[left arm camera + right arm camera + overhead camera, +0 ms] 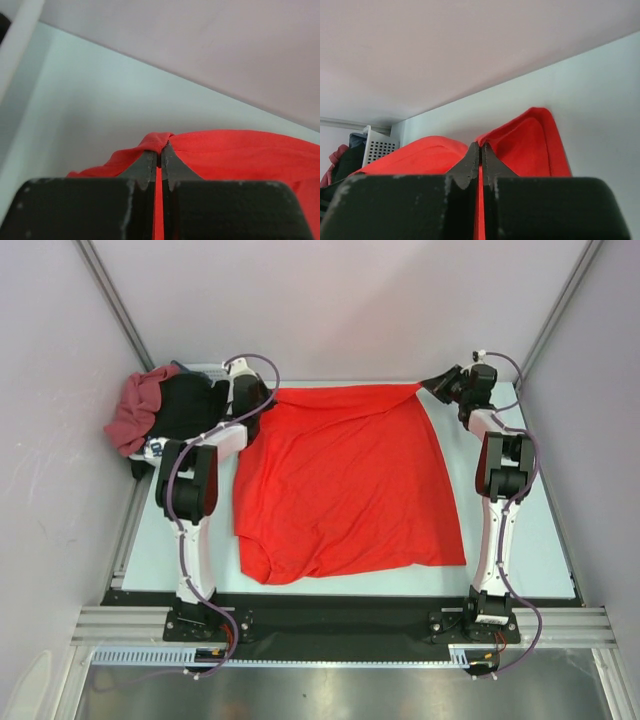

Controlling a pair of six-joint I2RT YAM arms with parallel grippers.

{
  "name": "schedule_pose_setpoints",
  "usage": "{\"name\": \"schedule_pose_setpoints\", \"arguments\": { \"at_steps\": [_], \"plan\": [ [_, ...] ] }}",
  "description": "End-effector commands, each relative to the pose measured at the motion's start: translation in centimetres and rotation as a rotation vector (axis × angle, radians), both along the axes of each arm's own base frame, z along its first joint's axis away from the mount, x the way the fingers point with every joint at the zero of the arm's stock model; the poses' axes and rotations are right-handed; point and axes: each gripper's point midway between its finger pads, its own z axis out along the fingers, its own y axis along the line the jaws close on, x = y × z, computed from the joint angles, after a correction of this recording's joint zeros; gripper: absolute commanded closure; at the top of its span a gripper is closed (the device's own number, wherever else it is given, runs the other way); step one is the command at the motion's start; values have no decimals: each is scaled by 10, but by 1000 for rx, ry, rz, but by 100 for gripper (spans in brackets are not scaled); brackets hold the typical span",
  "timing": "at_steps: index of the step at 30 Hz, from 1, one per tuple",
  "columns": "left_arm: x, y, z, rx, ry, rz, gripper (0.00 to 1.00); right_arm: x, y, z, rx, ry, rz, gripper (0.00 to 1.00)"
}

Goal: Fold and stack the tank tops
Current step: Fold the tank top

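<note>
Wrinkles mark the near hem of the bright red thin cloth tank top, which lies spread over the middle of the pale table, reaching close to its near edge. Along the far edge the cloth runs stretched between both arms. The left gripper has its jaws closed tight on the far-left corner, and the right gripper is clamped likewise on the far-right corner. At the table's far-left corner, a dusty maroon-red cloth top lies bunched against black garments in a white perforated basket.
</note>
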Motion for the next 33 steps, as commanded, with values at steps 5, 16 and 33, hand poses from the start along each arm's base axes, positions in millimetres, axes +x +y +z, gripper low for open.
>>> {"name": "schedule_pose_setpoints", "arguments": {
  "at_steps": [5,16,33],
  "plan": [
    [-40,16,61,-28,-146,30,100,-20,0,42,7,-38,0,100],
    [-92,14,35,43,-33,2,100,-66,-2,31,14,14,-7,100],
    [-157,11,-30,24,185,27,100,-113,-6,-3,6,115,-79,100]
  ]
}}
